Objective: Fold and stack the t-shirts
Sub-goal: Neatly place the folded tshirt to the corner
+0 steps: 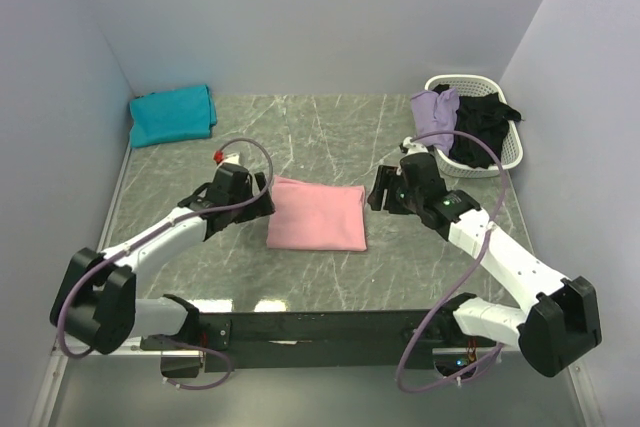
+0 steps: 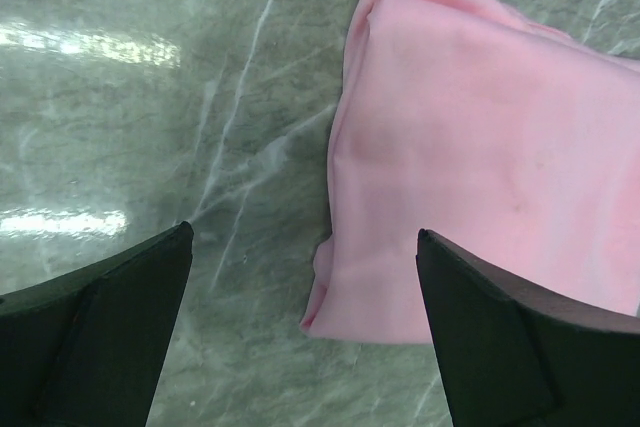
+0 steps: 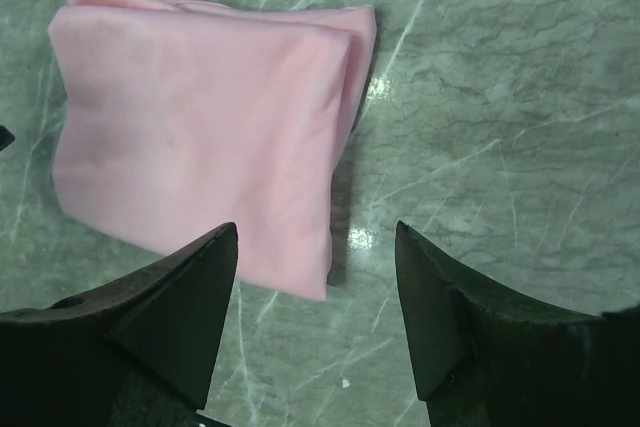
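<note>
Pink shirt (image 1: 316, 214) between left gripper (image 1: 268, 196) and right gripper (image 1: 379, 190), both agape, empty; basket (image 1: 511, 150) apparently full.

I watch through three cameras. The top one sits high above and behind the rig, facing forward and down, far enough back to hold the whole worktop (image 1: 330, 137) in frame. The left wrist one rides just behind the left tool (image 2: 300, 237), close over the worktop, looking steeply down at one edge and corner of the pink t-shirt (image 2: 480, 147). The right wrist one does likewise behind the right tool (image 3: 315, 232), near the shirt's opposite side. All three share that folded shirt and the grey marbled surface beside it.
</note>
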`<state>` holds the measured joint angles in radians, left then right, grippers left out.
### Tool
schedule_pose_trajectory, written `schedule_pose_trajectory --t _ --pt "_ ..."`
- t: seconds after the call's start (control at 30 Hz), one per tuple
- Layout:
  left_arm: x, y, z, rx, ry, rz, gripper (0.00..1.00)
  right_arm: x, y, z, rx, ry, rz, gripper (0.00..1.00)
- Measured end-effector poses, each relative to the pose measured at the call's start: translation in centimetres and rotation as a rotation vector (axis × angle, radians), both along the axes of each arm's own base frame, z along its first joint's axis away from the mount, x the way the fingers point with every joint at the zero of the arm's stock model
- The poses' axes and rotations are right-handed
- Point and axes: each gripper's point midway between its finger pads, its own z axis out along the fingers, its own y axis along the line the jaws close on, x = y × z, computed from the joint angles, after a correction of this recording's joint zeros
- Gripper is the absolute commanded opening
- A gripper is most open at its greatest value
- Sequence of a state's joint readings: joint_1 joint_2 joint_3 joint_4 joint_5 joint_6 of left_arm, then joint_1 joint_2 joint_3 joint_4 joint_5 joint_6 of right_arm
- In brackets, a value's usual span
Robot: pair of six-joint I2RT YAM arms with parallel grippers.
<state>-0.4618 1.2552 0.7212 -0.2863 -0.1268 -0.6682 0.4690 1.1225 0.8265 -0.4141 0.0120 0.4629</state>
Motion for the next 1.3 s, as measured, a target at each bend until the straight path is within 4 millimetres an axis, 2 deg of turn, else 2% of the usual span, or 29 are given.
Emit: schedule_pose_trajectory --t 0.17,0.3,0.53,0.9,0.97,1.07,1.1,1.17,1.3 --pt "-0.2 -1.0 -2.7 -0.022 0.048 -0.034 0.99 0.1 0.0 -1.2 -0.025 0.031 0.009 0.71" --pt "-0.6 -2.0 -3.9 -0.064 0.064 -0.074 0.99 0.1 0.1 -2.3 -0.041 0.065 0.015 0.71" --pt "-0.4 -4.2 -4.4 -0.153 0.058 -0.153 0.99 0.0 0.5 -4.0 -0.050 0.119 0.031 0.71" --pt "1.0 -7.2 -4.2 -0.270 0.003 -0.248 0.99 0.0 0.7 -4.2 -0.045 0.130 0.039 0.71" --pt "1.3 -7.8 -4.2 -0.291 -0.003 -0.267 0.97 0.0 0.8 -4.4 -0.047 0.136 0.041 0.71" --pt "2.0 -9.1 -4.3 -0.333 -0.015 -0.305 0.69 0.0 0.9 -5.1 -0.050 0.153 0.044 0.71" --pt "2.2 -9.5 -4.4 -0.347 -0.014 -0.307 0.55 0.0 0.9 -5.3 -0.052 0.161 0.046 0.71" --pt "2.5 -10.2 -4.8 -0.373 -0.006 -0.321 0.42 -0.1 0.9 -5.8 -0.057 0.176 0.048 0.71" --pt "3.0 -11.4 -6.1 -0.402 0.041 -0.345 0.01 -0.2 1.0 -6.2 -0.062 0.191 0.050 0.71"
